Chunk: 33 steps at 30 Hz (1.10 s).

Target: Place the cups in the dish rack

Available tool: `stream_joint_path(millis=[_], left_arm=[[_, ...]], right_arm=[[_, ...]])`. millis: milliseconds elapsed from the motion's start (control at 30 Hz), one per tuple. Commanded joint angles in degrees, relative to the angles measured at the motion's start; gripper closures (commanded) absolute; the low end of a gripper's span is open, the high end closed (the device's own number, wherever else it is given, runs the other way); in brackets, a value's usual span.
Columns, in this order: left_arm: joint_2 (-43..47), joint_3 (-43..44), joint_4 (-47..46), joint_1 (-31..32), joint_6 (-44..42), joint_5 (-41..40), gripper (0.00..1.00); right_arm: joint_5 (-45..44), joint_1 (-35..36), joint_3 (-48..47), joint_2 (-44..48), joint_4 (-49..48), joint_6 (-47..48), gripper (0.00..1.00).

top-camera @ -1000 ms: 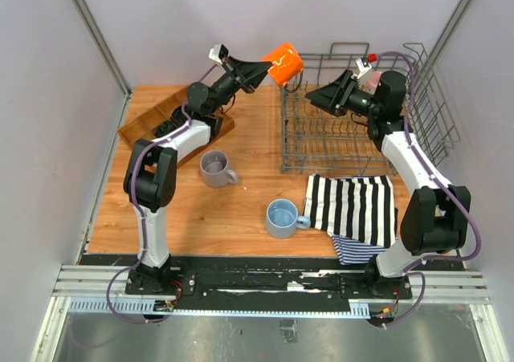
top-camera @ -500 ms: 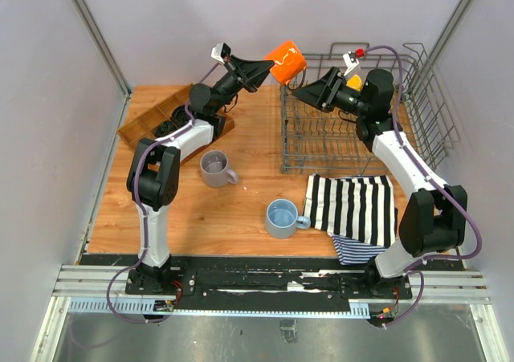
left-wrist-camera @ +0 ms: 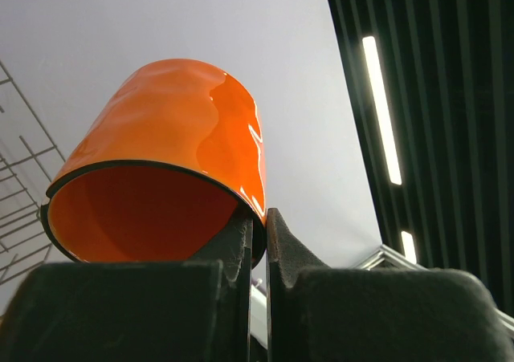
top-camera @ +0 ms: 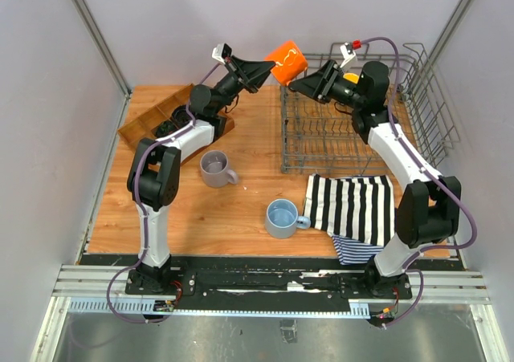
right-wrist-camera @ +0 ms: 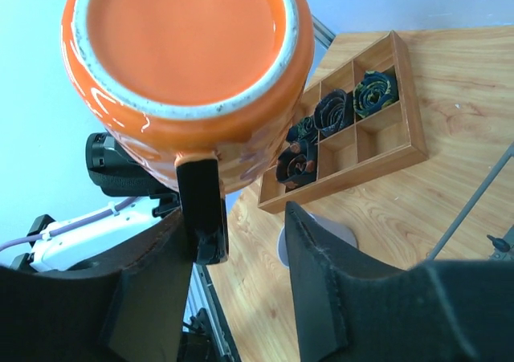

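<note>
Claws differ: left claw [left-wrist-camera: 259,221] clamps the orange mug [top-camera: 284,59] by its rim; right claw [right-wrist-camera: 234,217] gapes apart, facing its base.

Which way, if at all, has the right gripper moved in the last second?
Yes. The right gripper has shifted left and away from the arm bases along the rack, to its far-left corner, right beside the orange cup.
</note>
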<state>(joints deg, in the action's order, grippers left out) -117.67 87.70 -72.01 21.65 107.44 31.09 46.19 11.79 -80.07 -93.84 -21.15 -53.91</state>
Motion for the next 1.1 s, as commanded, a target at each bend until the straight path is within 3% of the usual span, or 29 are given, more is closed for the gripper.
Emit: stream_joint_path(millis=[0,133,433,500,633,833,967,1000,1067], left_arm=[[0.78,0.43,-6.12,0.67,0.57,-2.26,1.0],[0.68,0.04,-6.29,0.79,0.89,-2.26,1.0],[0.07,0.15,-6.31,0.94,1.17,-2.3,0.99],[0.05,0.19,-6.35,0.97,1.23,-2.26,0.99],[0.15,-0.17,-6.44,1.05,1.32,-1.94,0.99],[0.55,-1.12,-5.34,0.98,0.36,-0.8,0.99],[1.34,-1.65,-2.17,0.94,-2.43,0.45,0.79],[1.57,-1.58,-1.24,0.98,-3.16,0.94,0.7],[1.93,-1.63,0.43,0.86,-4.64,1.6,0.63]], right_arm=[[-0.71,1.51,-3.66,-1.02,-0.99,1.48,0.55],[-0.84,1.85,-4.03,-1.48,-1.18,1.44,0.62],[-0.38,2.88,-4.94,-2.23,-0.31,1.09,0.62],[-0.6,2.95,-4.74,-2.31,-0.06,1.09,0.68],[-1.75,3.04,-4.34,-1.87,0.63,1.37,0.98],[-6.6,3.04,-4.59,1.01,7.61,7.62,0.99],[-9.38,2.98,-5.38,2.54,10.54,11.25,0.99],[-9.55,2.97,-5.55,2.72,10.68,11.96,0.99],[-10.47,2.98,-5.91,3.07,11.03,12.69,0.99]])
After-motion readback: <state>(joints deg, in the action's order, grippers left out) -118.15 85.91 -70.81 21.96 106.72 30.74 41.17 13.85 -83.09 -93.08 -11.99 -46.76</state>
